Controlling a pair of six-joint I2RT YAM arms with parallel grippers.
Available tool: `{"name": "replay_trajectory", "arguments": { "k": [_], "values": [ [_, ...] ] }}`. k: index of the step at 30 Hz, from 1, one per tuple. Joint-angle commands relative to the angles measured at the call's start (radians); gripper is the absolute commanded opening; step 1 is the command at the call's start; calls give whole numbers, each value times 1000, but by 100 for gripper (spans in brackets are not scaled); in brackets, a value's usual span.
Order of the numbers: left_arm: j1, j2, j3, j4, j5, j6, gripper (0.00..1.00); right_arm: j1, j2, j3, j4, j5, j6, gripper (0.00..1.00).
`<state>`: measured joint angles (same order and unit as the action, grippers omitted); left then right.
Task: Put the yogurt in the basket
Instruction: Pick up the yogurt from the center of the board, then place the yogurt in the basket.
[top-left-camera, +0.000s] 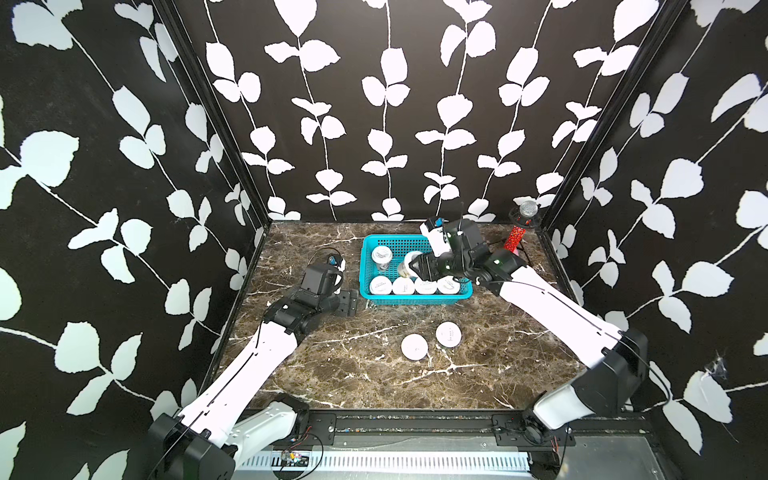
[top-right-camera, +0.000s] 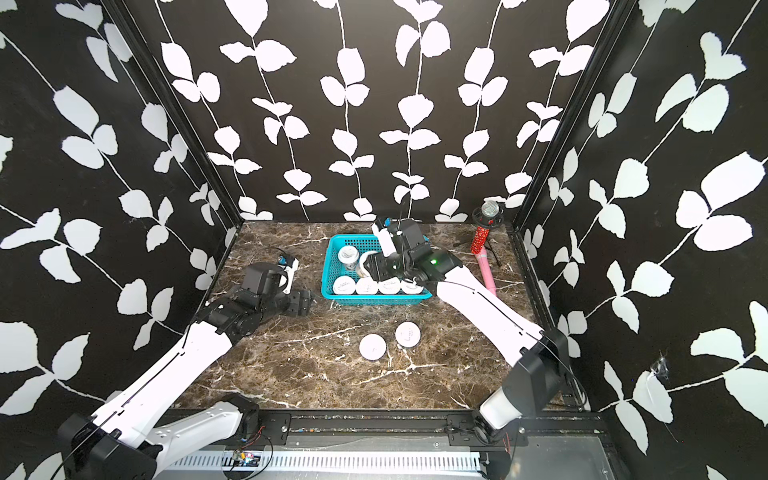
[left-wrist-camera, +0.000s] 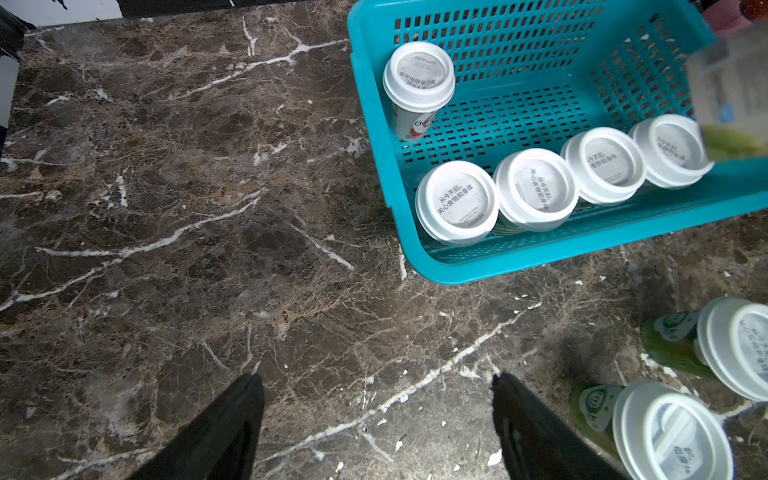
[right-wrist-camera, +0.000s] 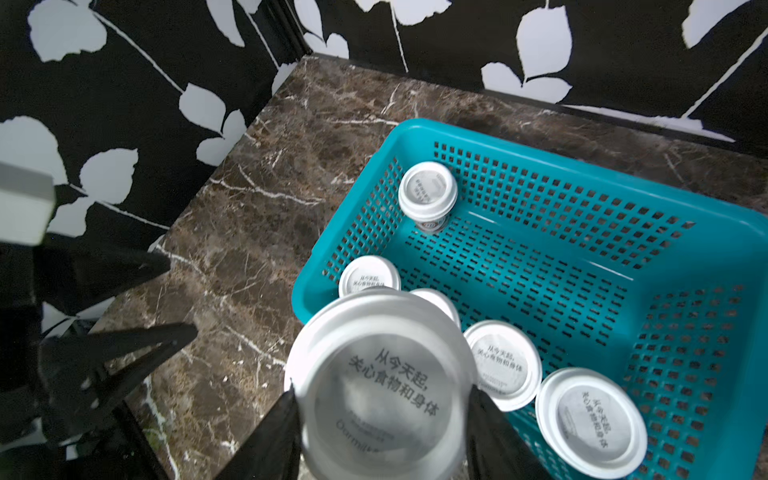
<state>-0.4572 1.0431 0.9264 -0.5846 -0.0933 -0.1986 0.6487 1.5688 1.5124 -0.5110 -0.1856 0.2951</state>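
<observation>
The right gripper (right-wrist-camera: 382, 392) is clamped on the sides of one white-lidded small yogurt cup (right-wrist-camera: 386, 345), holding it above the turquoise perforated plastic basket (top-left-camera: 415, 298) at the back middle of the brown marbled counter (top-left-camera: 332, 374). Inside, four like cups (left-wrist-camera: 536, 189) line the basket's front wall, and a fifth (top-left-camera: 382, 254) stands in its back left corner. Two more cups (top-left-camera: 414, 346) stand side by side nearer the counter's front edge. The left gripper (left-wrist-camera: 376, 380) is spread wide and empty, just off the basket's left side.
</observation>
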Motion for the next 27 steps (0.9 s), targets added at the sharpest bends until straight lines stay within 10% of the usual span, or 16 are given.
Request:
{"name": "replay_trajectory", "arguments": {
  "k": [1, 27],
  "values": [
    [6, -20, -4, -16, 0, 8, 86, -26, 72, 93, -13, 16, -24, 55],
    [16, -19, -3, -13, 20, 4, 86, -71, 589, 655, -236, 145, -90, 54]
  ]
}}
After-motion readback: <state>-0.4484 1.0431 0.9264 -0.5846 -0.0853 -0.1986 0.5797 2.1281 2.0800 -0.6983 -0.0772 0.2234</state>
